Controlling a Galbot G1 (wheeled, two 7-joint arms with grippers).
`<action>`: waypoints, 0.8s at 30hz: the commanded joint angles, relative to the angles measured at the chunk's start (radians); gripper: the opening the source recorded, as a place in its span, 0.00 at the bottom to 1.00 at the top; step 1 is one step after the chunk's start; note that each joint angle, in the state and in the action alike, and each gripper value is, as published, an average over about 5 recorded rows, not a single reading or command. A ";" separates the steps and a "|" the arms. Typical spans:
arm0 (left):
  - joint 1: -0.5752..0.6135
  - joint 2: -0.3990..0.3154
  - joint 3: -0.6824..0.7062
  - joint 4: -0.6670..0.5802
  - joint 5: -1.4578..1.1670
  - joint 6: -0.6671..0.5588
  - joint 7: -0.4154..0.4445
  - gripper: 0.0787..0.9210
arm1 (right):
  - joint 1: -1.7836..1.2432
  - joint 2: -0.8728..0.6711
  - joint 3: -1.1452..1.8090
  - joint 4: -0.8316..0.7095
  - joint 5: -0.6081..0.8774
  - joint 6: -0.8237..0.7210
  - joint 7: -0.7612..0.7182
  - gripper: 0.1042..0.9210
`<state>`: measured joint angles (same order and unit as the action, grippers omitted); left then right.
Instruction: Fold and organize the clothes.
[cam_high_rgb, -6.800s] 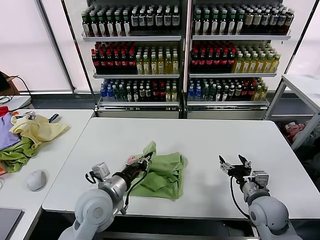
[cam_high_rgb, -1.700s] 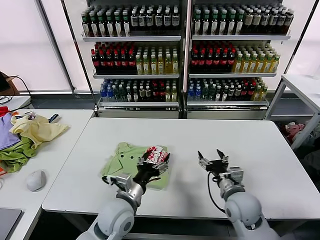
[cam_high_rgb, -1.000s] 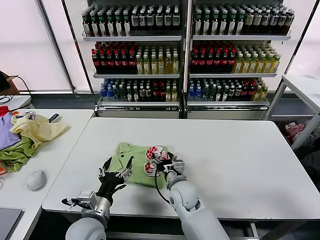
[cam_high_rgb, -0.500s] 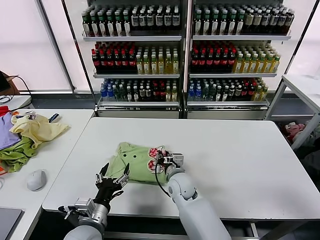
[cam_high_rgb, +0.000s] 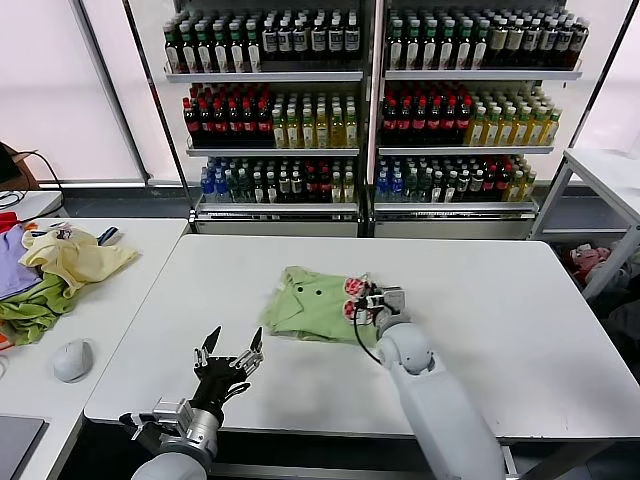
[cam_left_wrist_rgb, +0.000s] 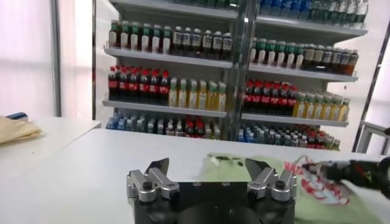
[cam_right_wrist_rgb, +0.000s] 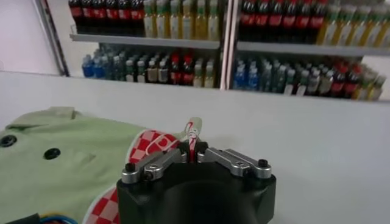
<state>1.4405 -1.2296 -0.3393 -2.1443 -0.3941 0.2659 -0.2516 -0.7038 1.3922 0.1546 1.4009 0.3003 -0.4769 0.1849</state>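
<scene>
The light green polo shirt (cam_high_rgb: 312, 302) lies folded on the white table (cam_high_rgb: 480, 290), collar and buttons up, with its red-and-white print at its right edge. My right gripper (cam_high_rgb: 372, 297) is shut on a pinch of the printed cloth at that edge; in the right wrist view the shirt (cam_right_wrist_rgb: 67, 158) spreads beside the gripper (cam_right_wrist_rgb: 192, 149) and a fold of print stands between the jaws. My left gripper (cam_high_rgb: 231, 353) is open and empty above the table's front edge, well short of the shirt. In the left wrist view the gripper (cam_left_wrist_rgb: 208, 165) is wide open, the shirt (cam_left_wrist_rgb: 244, 173) beyond it.
A side table on the left holds a pale yellow garment (cam_high_rgb: 72, 256), a darker green cloth (cam_high_rgb: 30, 312), a purple one and a grey mouse (cam_high_rgb: 72, 360). Drink shelves (cam_high_rgb: 370, 100) stand behind the table. Another white table (cam_high_rgb: 610, 170) stands at the right.
My right gripper has dragged the folded shirt to the right and a little farther from me, holding it by the printed edge. My left gripper has opened and moved back above the front edge.
</scene>
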 joint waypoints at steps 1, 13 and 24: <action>-0.001 -0.005 0.009 0.004 0.007 0.002 0.003 0.88 | 0.119 -0.146 0.039 -0.191 -0.308 0.239 -0.207 0.06; -0.049 -0.007 0.048 0.028 0.007 0.014 0.008 0.88 | -0.063 -0.183 0.170 -0.004 -0.316 0.416 -0.119 0.27; -0.081 0.010 0.055 0.016 0.010 0.014 0.023 0.88 | -0.547 -0.224 0.419 0.531 -0.017 0.299 -0.144 0.65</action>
<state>1.3785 -1.2237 -0.2907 -2.1216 -0.3858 0.2793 -0.2350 -0.8433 1.2068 0.3528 1.4969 0.1119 -0.1674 0.0722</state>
